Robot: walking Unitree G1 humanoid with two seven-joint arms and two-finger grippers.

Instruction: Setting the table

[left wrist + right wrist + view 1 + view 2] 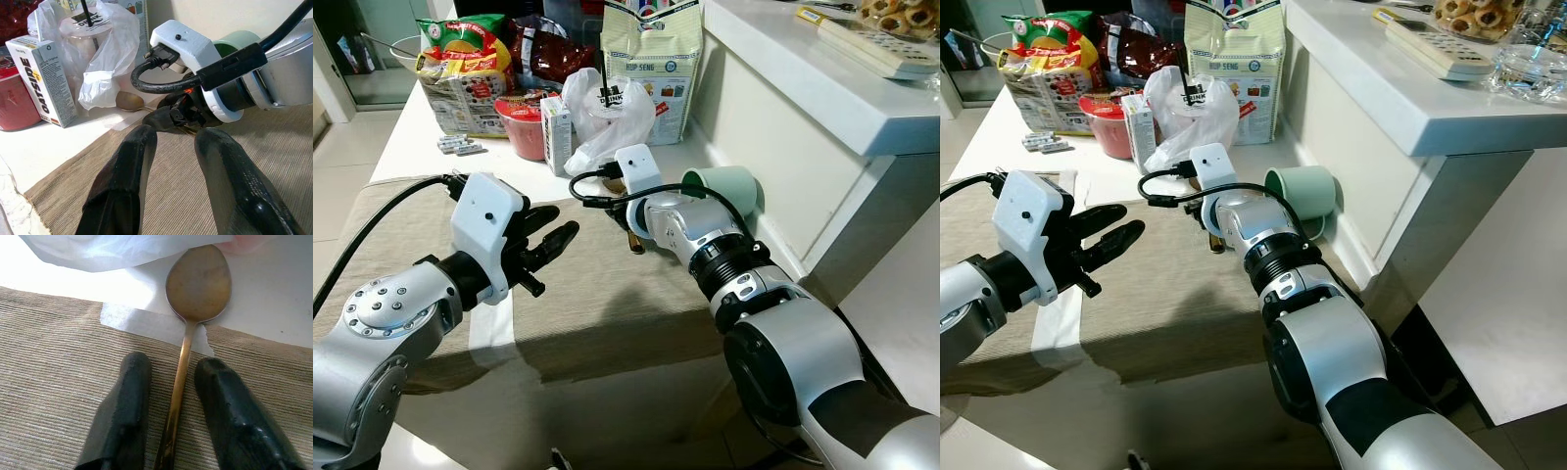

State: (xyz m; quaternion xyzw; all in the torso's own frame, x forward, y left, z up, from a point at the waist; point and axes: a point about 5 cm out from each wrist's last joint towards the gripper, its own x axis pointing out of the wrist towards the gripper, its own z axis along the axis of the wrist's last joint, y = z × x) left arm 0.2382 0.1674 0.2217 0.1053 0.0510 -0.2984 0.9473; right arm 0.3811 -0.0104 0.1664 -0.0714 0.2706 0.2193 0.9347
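Left gripper (548,240) hovering over the beige mat (607,313), fingers parted, nothing held. Right gripper (171,406) down at the mat's far edge, fingers apart astride the gold spoon (195,298). Beyond, carton (44,83) reading "OATSIDE", bag (651,44) reading "HUP SENG".

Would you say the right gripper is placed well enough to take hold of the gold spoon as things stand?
Probably yes. The right gripper is down at the beige placemat with its open fingers on either side of the gold spoon handle, and nothing else lies between them. The white plastic bag sits beyond the bowl, clear of the fingers.
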